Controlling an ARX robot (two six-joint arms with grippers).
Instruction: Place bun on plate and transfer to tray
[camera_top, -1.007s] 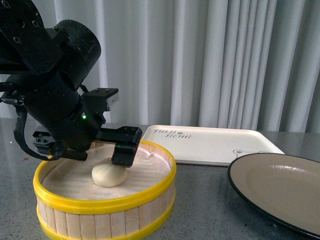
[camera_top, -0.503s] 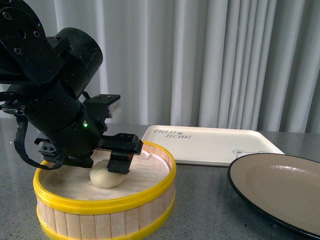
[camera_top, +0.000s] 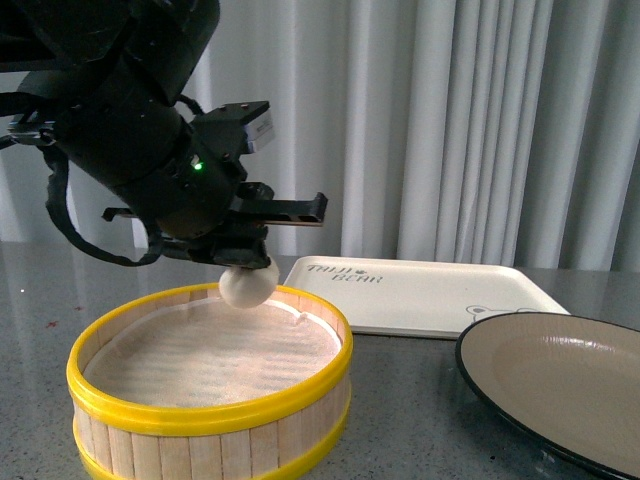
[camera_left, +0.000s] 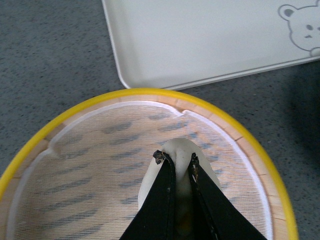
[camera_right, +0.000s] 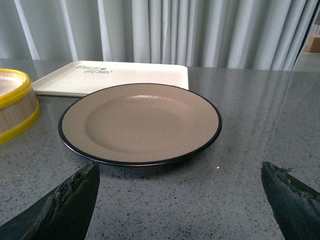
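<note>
— What sits under the left gripper (camera_top: 247, 270)?
— A round steamer basket (camera_top: 200, 440), directly below it: yellow rims, wooden slats, a white liner cloth (camera_top: 210, 355) inside.
— And around it?
— A grey speckled tabletop (camera_top: 400, 400) beneath, and pale pleated curtains (camera_top: 450, 120) behind.

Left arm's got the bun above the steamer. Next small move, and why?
Probably swing the left gripper toward the robot's right, over the plate. Its jaws are shut on the bun, which hangs clear of the steamer basket liner. The plate sits empty beside the basket, so nothing shows in the way.
</note>
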